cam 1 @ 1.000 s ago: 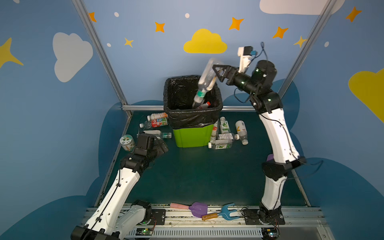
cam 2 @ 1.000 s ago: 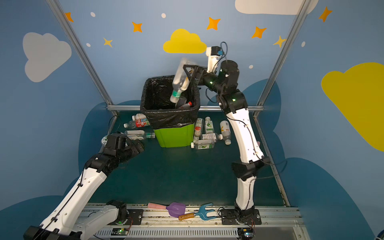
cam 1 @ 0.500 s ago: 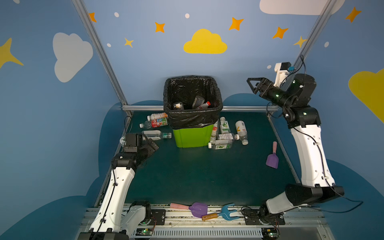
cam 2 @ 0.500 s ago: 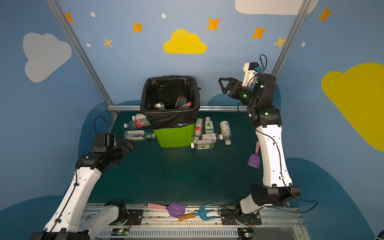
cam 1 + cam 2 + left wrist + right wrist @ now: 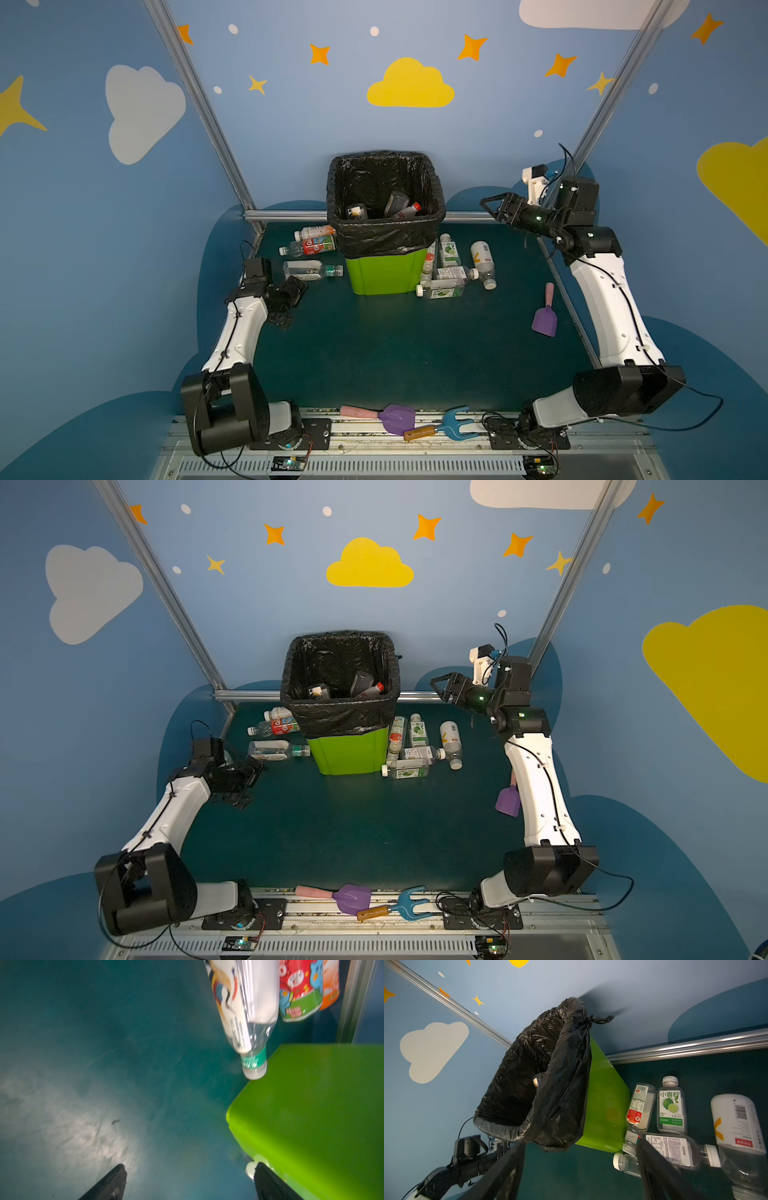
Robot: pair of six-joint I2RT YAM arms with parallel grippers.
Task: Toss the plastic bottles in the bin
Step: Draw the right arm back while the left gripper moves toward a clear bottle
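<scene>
The lime-green bin (image 5: 384,274) (image 5: 347,752) with its black bag stands at the back middle; several plastic bottles (image 5: 405,211) lie inside. Three bottles lie left of it, the nearest a clear one with a green band (image 5: 309,269) (image 5: 249,1012). Several more lie in a heap to the right (image 5: 449,253) (image 5: 671,1107). My left gripper (image 5: 293,305) (image 5: 190,1165) hangs low over the floor, front-left of the bin (image 5: 311,1115), open and empty. My right gripper (image 5: 492,208) (image 5: 580,1142) is raised to the right of the bin (image 5: 604,1101), level with its rim, open and empty.
A purple shovel with a pink handle (image 5: 545,316) lies by the right arm. Another shovel (image 5: 384,415) and a blue rake (image 5: 446,428) lie on the front rail. A metal rail (image 5: 291,215) runs along the back wall behind the bin.
The bottle that hung from my right gripper over the bin now lies inside it. The right arm has swung out to the right. The left gripper has drawn back leftward from the bottles.
</scene>
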